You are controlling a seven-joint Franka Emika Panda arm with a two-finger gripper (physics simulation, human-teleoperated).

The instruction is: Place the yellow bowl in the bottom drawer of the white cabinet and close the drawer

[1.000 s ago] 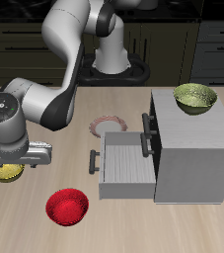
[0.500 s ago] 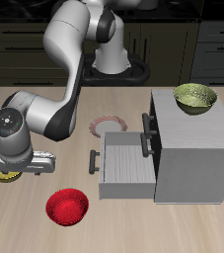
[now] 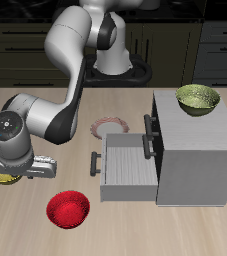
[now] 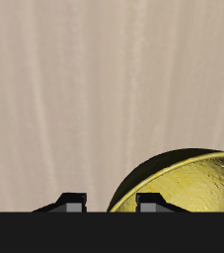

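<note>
Gripper (image 4: 112, 204) fingers astride rim of upright yellow bowl (image 4: 187, 188).

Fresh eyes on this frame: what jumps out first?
The end effector sits low over the small glossy bright-yellow bowl, fingers straddling its rim, beside the table's edge. The light grey-white boxy cabinet has its bottom drawer pulled open, with a duller olive-green bowl on top. A round red bowl lies near the table's front edge.

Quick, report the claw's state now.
Claw: partly shut and closing, its fingertips straddling the rim of the yellow bowl, nothing gripped yet.
</note>
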